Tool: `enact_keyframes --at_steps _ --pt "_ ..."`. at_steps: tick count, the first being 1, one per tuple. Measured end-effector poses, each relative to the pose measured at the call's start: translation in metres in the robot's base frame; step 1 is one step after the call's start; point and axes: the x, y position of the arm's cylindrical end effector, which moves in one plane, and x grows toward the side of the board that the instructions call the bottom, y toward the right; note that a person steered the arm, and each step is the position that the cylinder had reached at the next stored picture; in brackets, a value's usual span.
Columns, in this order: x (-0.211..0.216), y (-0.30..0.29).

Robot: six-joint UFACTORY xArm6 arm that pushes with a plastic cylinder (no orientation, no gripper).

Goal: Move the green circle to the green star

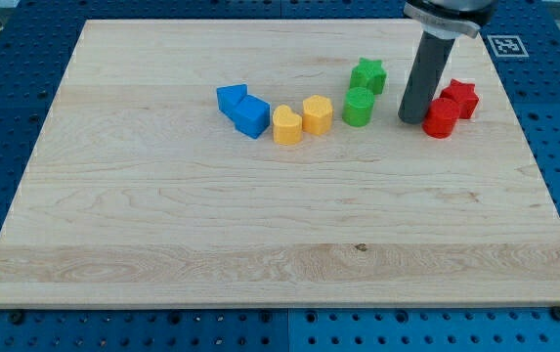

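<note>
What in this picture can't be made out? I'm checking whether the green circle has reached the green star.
- Camera view: whether the green circle touches the green star; the circle overlaps the star's lower edge.
- My tip: the rod's top is cut off by the view's top.
- The red block hides part of the red star; the block covers the rod's lower right edge.

My tip (412, 119) in the gap between green circle (358, 107) and red circle (440, 119), green star (367, 74) just above, table (260, 254) bottom open.
</note>
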Motion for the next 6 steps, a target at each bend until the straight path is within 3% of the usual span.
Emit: enact_keyframes --at_steps 3,6 --pt "0.009 -0.072" --pt "-0.039 -0.058"
